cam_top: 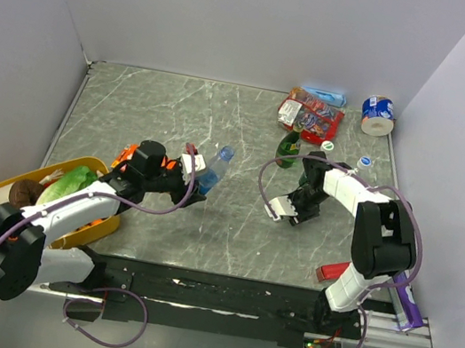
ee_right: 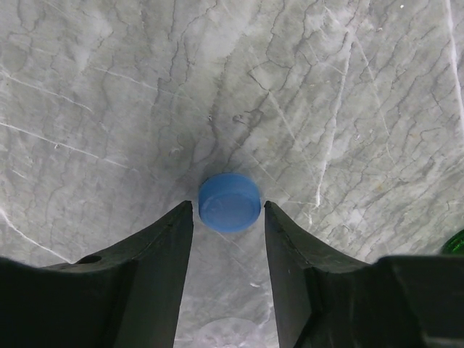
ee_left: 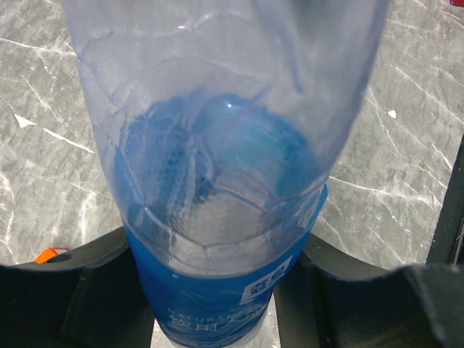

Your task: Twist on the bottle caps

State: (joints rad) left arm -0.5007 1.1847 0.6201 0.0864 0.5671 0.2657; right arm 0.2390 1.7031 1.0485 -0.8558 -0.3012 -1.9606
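Now we see the plain blue cap (ee_right: 229, 201) lying flat on the table (ee_right: 109, 87), right at the tips of the right end effector (ee_right: 228, 208).
Its two fingers stand apart on either side of the cap, and we see neither pressing on it, so we read that end effector as released. The left end effector (ee_left: 217, 246) is clenched on the clear water bottle (ee_left: 225, 145) at its blue label, holding it tilted above the table. Farther back the dark green bottle (cam_top: 289, 148) stands upright, with the green-rimmed cap (cam_top: 327, 146) just beside it, the blue-rimmed cap (cam_top: 365, 163) near, and a blue-and-white can (cam_top: 376, 115) in the far right corner.
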